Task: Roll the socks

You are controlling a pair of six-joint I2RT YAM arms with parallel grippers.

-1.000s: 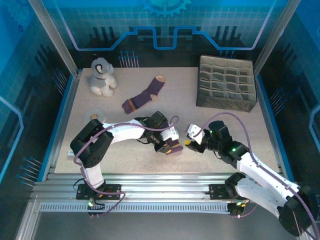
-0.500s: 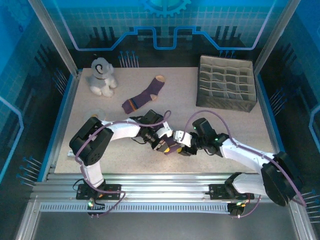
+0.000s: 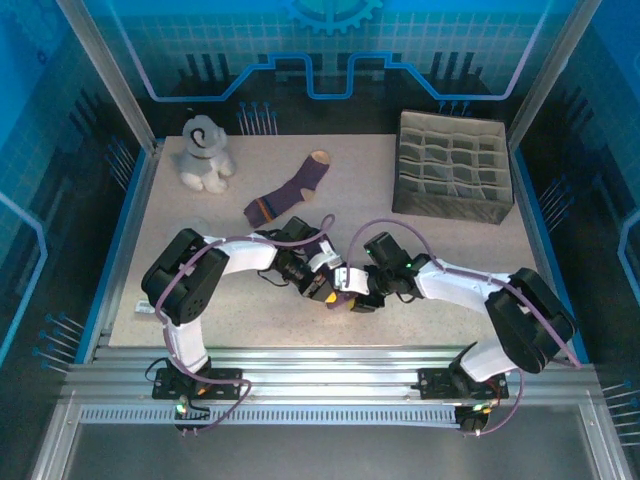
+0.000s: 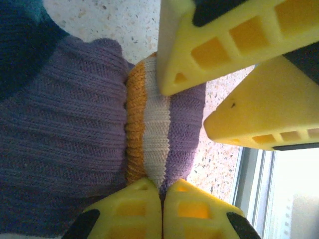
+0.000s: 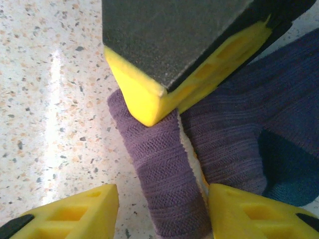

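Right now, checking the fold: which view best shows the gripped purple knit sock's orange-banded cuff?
Left wrist: the orange-banded cuff is close, stripes clear, pinched by the shut left gripper. Right wrist shows its purple rim inside the open right gripper; top external, a small bundle.

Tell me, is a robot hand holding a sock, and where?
Yes. The left gripper pinches the sock by its orange-banded cuff. The right gripper stands open around that cuff.

Left gripper (image 3: pixel 322 290) and right gripper (image 3: pixel 355 296) together at a bunched purple sock (image 3: pixel 338 297), second sock (image 3: pixel 288 190) beyond.
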